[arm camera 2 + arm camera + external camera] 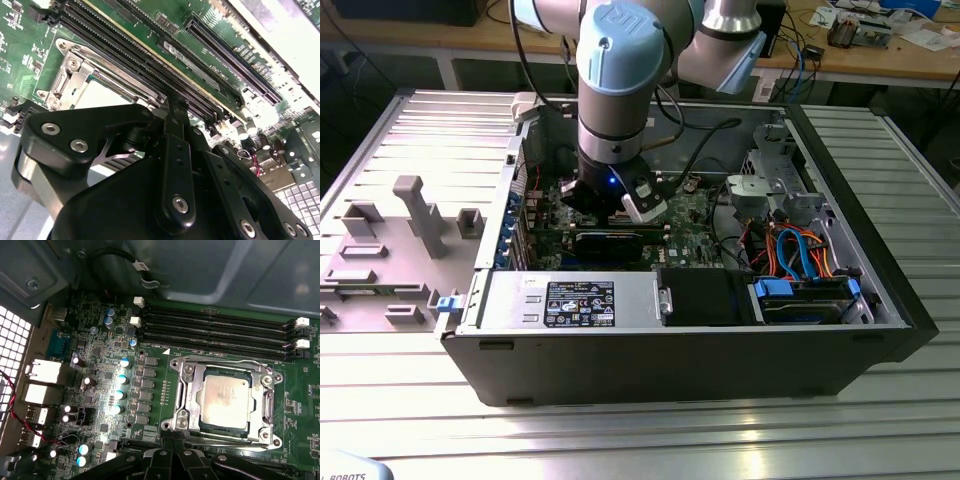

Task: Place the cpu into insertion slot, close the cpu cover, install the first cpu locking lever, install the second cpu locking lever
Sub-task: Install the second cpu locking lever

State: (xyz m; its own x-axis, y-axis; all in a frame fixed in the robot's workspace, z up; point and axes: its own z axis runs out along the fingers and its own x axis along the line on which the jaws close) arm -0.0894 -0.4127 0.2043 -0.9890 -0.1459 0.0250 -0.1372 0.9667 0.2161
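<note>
Second wrist view showed the arm's black gripper (172,112) with its fingers drawn tightly together, pinching nothing that could be seen, its tips poised just beside the square socket with the silvery metal rim, the insertion slot (75,82), and close to the rows of long black memory slots (145,60). The small flat square cpu with the silvery-grey metal top (223,401) already lay seated flat in that slot in the first wrist view, its faces level with the green motherboard (100,385) and its edges square to the socket walls; being square, it had no clear long axis. Around it the thin silvery metal cpu cover (192,390) appeared folded down, framing the chip through its window, though whether the locking levers were latched could not be told. Judging from this, the work stood at the lever stage, and doing it well would call for pressing each thin lever down and sideways under its catch without scraping the chip or the neighbouring memory slots. Seen from the exterior view, the arm reached straight down into the open black computer case (670,350) resting on a ribbed metal table (620,440).
</note>
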